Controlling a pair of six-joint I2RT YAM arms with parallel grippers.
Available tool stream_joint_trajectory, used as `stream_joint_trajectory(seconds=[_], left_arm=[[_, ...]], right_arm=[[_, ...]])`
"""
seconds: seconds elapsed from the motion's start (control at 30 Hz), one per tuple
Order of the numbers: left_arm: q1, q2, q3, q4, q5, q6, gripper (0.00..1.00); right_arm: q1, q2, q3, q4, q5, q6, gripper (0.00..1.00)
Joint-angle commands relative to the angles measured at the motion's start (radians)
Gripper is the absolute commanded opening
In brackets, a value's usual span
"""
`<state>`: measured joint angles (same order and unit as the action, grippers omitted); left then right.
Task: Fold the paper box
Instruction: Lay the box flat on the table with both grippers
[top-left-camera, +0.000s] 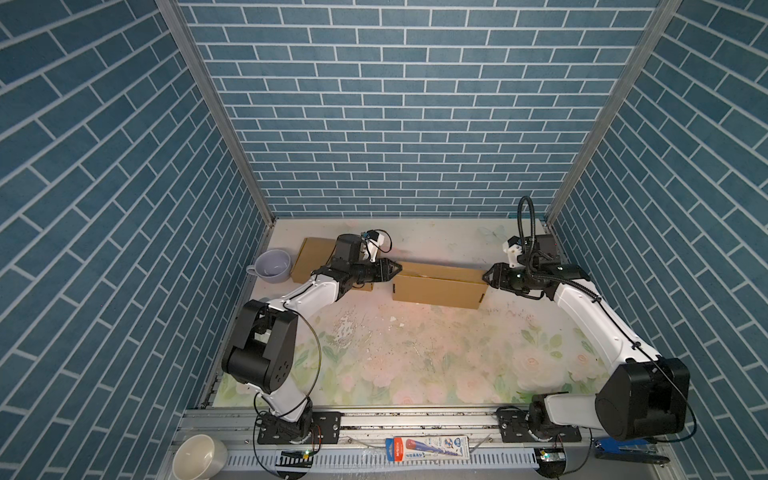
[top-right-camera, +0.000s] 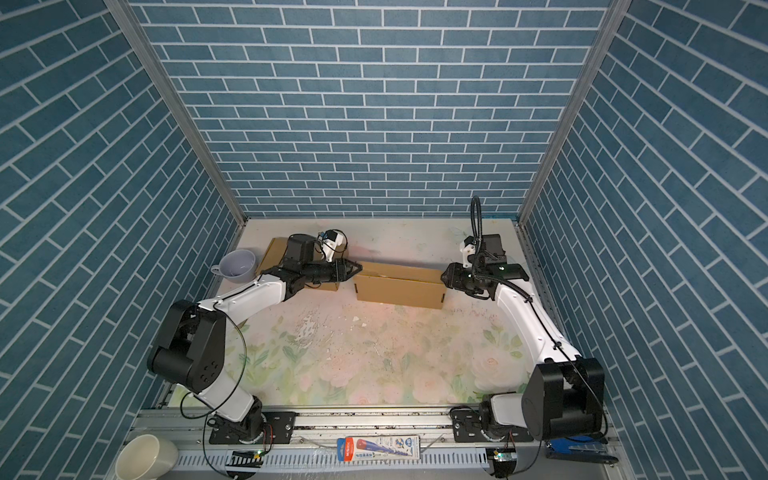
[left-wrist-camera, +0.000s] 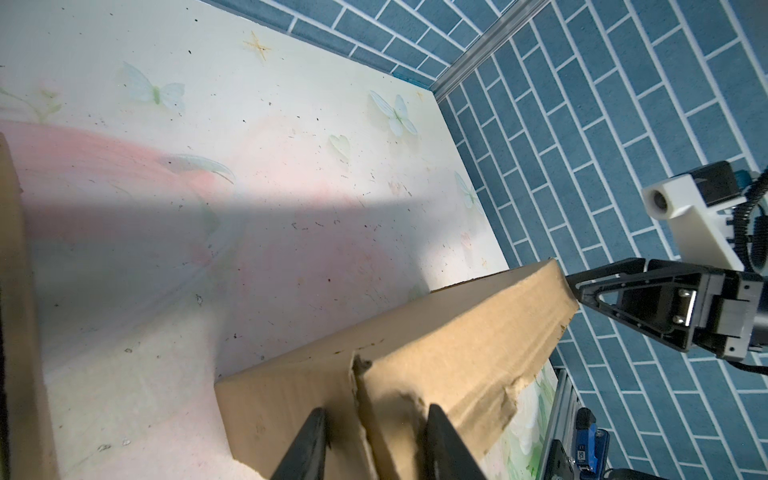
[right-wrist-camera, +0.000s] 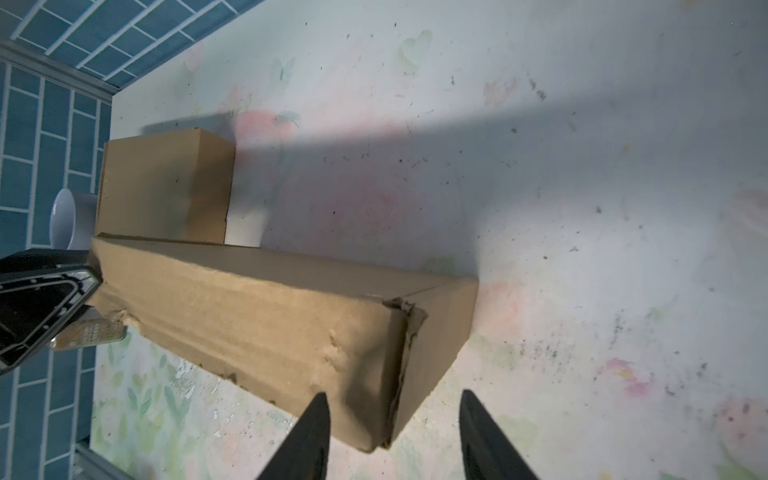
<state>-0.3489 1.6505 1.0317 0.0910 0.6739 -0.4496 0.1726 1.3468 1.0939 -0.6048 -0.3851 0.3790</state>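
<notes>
Brown cardboard box (top-left-camera: 436, 289), long and narrow, lying on the floral desk (top-left-camera: 415, 353) toward 12 o'clock of its centre, its length running from 9 to 3 o'clock. The body stands as a squared tube with top and sides closed. Both wrist views show the ends creased and crumpled, and the 3 o'clock end is covered by a dented flap whose edge gapes a little. At the 9 o'clock end the left pincer (top-left-camera: 398, 267) meets the far top corner, jaws partly apart, fingers (left-wrist-camera: 309, 440) set over the cardboard and gripping nothing that can be made out. At the 3 o'clock end the right pincer (top-left-camera: 485, 276) faces the flap, jaws likewise spread, one finger (right-wrist-camera: 316, 428) over the side wall and its mate over bare desk; it holds nothing. A second box (top-left-camera: 313, 253) and a cup (top-left-camera: 272, 266) sit toward 10 o'clock, clear of the work. Judged state: folding is largely complete, and what seems to remain is seating the end flaps flush.
</notes>
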Motion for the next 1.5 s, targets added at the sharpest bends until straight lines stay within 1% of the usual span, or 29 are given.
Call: stream_joint_trajectory(seconds=[0.0, 0.07, 0.1, 0.2, 0.3, 0.37, 0.5, 0.6, 0.67, 0.7, 0.77, 0.9, 1.0, 1.1, 1.2, 1.27, 1.33, 1.4, 1.47], left_arm=[[0.004, 0.032, -0.057, -0.113, -0.064, 0.029, 0.38], [0.004, 0.031, -0.063, -0.139, -0.082, 0.050, 0.34], [0.004, 0.032, -0.065, -0.150, -0.086, 0.056, 0.33], [0.002, 0.030, -0.074, -0.129, -0.072, 0.038, 0.33], [-0.016, 0.042, -0.049, -0.079, -0.050, -0.009, 0.36], [-0.033, 0.060, -0.013, -0.041, -0.041, -0.045, 0.38], [-0.060, 0.127, 0.086, 0.017, -0.033, -0.102, 0.38], [-0.074, 0.184, 0.173, 0.026, -0.033, -0.115, 0.37], [-0.078, 0.201, 0.195, 0.040, -0.032, -0.123, 0.37], [-0.078, 0.195, 0.189, 0.054, -0.028, -0.122, 0.37], [-0.083, 0.153, 0.126, 0.103, -0.033, -0.103, 0.39], [-0.085, 0.044, -0.032, 0.079, -0.074, -0.028, 0.47], [-0.085, -0.034, -0.137, 0.068, -0.088, -0.017, 0.51], [-0.085, -0.113, -0.211, 0.050, -0.109, -0.024, 0.61], [-0.083, -0.194, -0.249, 0.017, -0.144, -0.026, 0.67], [-0.081, -0.232, -0.256, -0.004, -0.161, -0.029, 0.69], [-0.082, -0.236, -0.258, -0.014, -0.170, -0.034, 0.70], [-0.083, -0.215, -0.259, -0.014, -0.165, -0.041, 0.70], [-0.084, -0.191, -0.260, -0.023, -0.190, -0.037, 0.70]], right_arm=[[-0.027, 0.030, -0.057, -0.004, -0.073, 0.052, 0.44], [-0.048, 0.067, -0.076, -0.035, -0.069, 0.032, 0.36], [-0.054, 0.072, -0.085, -0.036, -0.076, 0.028, 0.35], [-0.054, 0.055, -0.095, 0.000, -0.130, 0.043, 0.36], [-0.058, 0.056, -0.059, 0.048, -0.202, 0.069, 0.39], [-0.068, 0.081, -0.022, 0.066, -0.257, 0.084, 0.39], [-0.094, 0.135, 0.037, 0.135, -0.350, 0.123, 0.37], [-0.104, 0.181, 0.094, 0.156, -0.379, 0.126, 0.34], [-0.106, 0.192, 0.117, 0.165, -0.382, 0.125, 0.33], [-0.106, 0.188, 0.119, 0.170, -0.378, 0.121, 0.32], [-0.105, 0.166, 0.097, 0.175, -0.361, 0.104, 0.32], [-0.104, 0.094, -0.010, 0.123, -0.313, 0.040, 0.32], [-0.104, 0.007, -0.119, 0.100, -0.299, 0.035, 0.38], [-0.104, -0.091, -0.213, 0.091, -0.290, 0.067, 0.53], [-0.106, -0.163, -0.250, 0.061, -0.287, 0.091, 0.65], [-0.105, -0.170, -0.249, 0.025, -0.279, 0.095, 0.69], [-0.106, -0.149, -0.248, -0.002, -0.265, 0.099, 0.72], [-0.106, -0.119, -0.252, -0.017, -0.206, 0.116, 0.74], [-0.102, -0.096, -0.275, 0.003, -0.150, 0.167, 0.75]])
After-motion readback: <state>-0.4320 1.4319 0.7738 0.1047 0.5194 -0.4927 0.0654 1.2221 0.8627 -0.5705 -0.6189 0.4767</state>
